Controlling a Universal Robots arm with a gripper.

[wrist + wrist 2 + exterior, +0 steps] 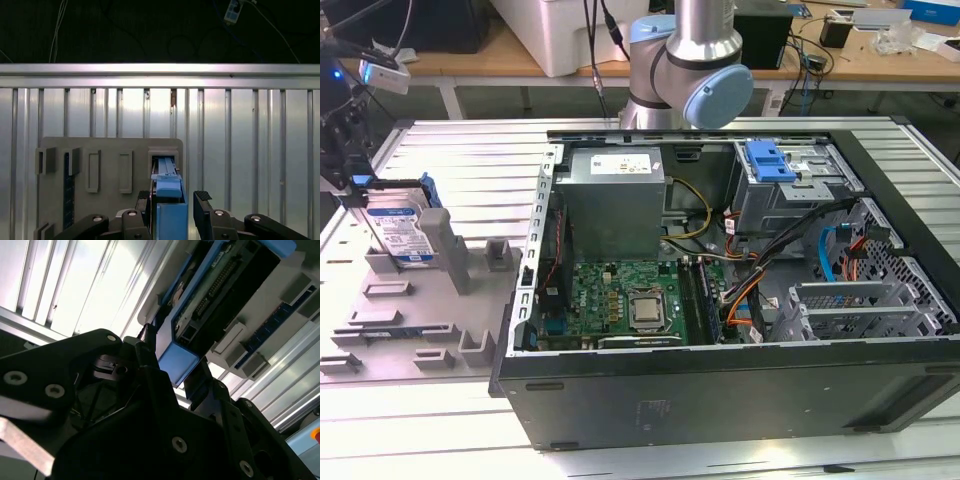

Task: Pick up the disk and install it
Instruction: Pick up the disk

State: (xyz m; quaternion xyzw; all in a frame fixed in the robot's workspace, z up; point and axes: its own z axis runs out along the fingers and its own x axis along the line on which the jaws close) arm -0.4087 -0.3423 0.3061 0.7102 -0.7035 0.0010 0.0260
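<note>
- Exterior view: the disk (400, 232) stands on edge in a grey holder (445, 250) on the counter (460, 150), I'd judge so that its blue frame faces up for me. My pincer (355, 182) sits right over it, well apart from the open computer case (720, 385).
- Second wrist view: my pincer (175, 362) is released, straddling the blue end of the disk (215, 287).
- First wrist view: the disk (170, 220) sits between my fingers (202, 197). One is just beside the frame, the other shows a gap, and nothing is gripped yet.

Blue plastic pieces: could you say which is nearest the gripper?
The blue bracket framing the silver hard drive, straddled by the gripper; the blue tab tops the metal drive cage.
</note>
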